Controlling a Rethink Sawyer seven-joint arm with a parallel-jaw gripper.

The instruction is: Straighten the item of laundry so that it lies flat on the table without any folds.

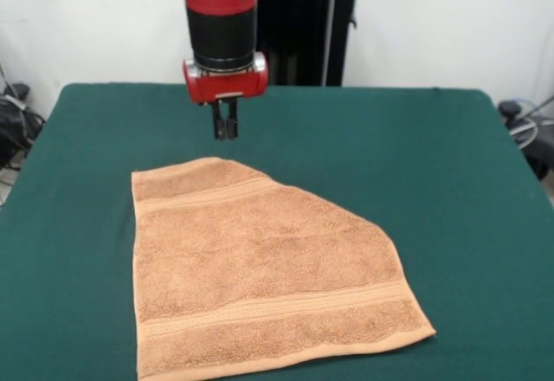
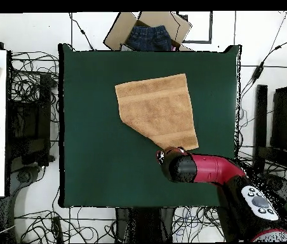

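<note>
We note the towel (image 1: pixel 260 277) lying on the table (image 1: pixel 467 190) in the lower centre of the front view, its bottom edge close to the frame's bottom edge. Its outline is not square: the left side runs nearly straight, while the upper right is cut off by a long diagonal edge, which we read as a corner folded over or under; we cannot tell which. Two woven stripes cross it, one near the top and one near the bottom. In the overhead view the towel (image 2: pixel 159 109) sits in the upper centre of the green top (image 2: pixel 89 140), with the diagonal edge at its lower left. The gripper (image 1: pixel 226 128) hangs in the upper left of centre in the front view, just above the towel's top edge in the picture and apparently clear of the cloth. Its two dark fingers (image 1: pixel 231 126) point down and stand close together, nearly touching, with nothing between them. Overhead, the arm's red housing (image 2: pixel 200 168) lies just below the towel's lower right corner.
</note>
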